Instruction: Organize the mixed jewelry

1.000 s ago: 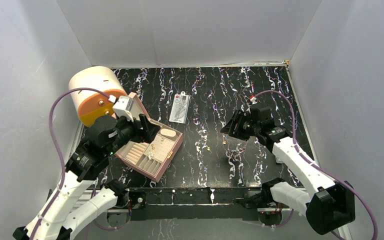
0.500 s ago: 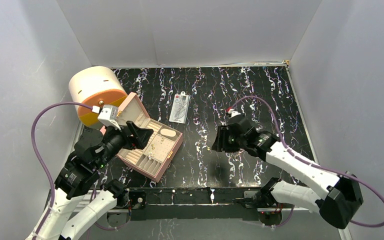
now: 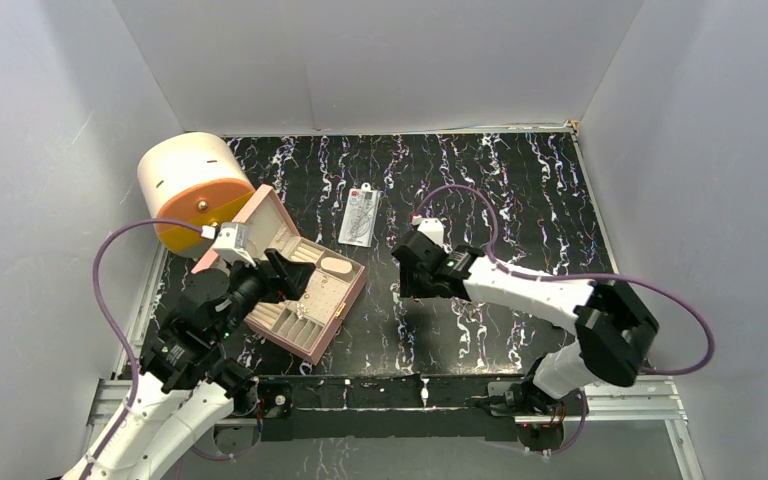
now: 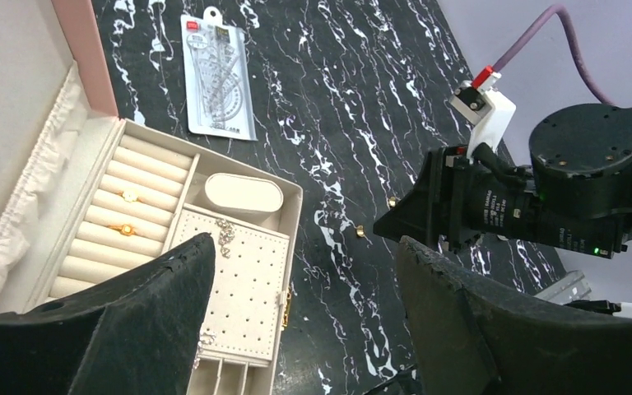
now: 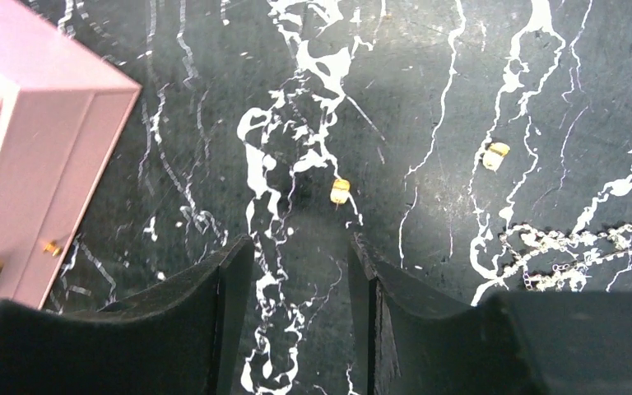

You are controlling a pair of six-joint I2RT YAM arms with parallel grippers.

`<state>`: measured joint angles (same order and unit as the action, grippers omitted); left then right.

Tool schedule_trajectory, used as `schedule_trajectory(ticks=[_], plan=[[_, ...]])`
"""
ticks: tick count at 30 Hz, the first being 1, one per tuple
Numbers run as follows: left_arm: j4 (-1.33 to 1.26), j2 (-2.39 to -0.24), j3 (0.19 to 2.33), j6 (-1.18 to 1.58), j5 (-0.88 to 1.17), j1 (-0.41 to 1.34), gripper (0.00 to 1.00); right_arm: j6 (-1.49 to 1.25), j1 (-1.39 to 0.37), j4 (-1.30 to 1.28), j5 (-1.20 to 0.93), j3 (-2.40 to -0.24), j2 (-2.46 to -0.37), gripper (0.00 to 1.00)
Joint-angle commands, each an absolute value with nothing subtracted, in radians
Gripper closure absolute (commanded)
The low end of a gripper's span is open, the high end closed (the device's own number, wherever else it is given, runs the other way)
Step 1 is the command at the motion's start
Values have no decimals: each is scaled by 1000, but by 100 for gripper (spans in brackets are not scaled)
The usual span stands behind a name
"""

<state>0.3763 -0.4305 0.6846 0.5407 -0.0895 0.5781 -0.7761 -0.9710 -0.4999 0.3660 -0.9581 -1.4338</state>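
The sorting is partly done. The pink box [image 3: 312, 300] lies open near the left edge of the worktop [image 3: 530, 190]. In the left wrist view, two gold pieces [image 4: 129, 197] sit in its padded rolls and a small chain piece [image 4: 225, 234] lies on its dotted panel.

Loose jewelry is left mid-worktop, nearer the near edge: a gold stud [image 5: 340, 191], a second stud [image 5: 495, 155] near it, and a thin chain [image 5: 576, 245] just beyond. The right gripper [image 5: 296, 276] is low by the first stud, its jaws narrowly apart and empty, with the stud just ahead of the gap. The left gripper [image 4: 304, 255] hangs above the box, jaws wide and holding nothing. I judge at least these three pieces remain to be boxed.
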Motion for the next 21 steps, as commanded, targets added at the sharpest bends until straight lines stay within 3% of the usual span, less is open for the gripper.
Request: schedule_trajectory(ticks=[1, 9, 21], plan=[[203, -428, 619, 568, -91, 575, 23, -881, -975, -582, 469, -1046, -1519, 47], [128, -504, 586, 531, -80, 575, 24, -905, -974, -627, 452, -1084, -1606, 64], [57, -576, 550, 585, -42, 575, 24, -853, -943, -603, 383, -1091, -1648, 70]])
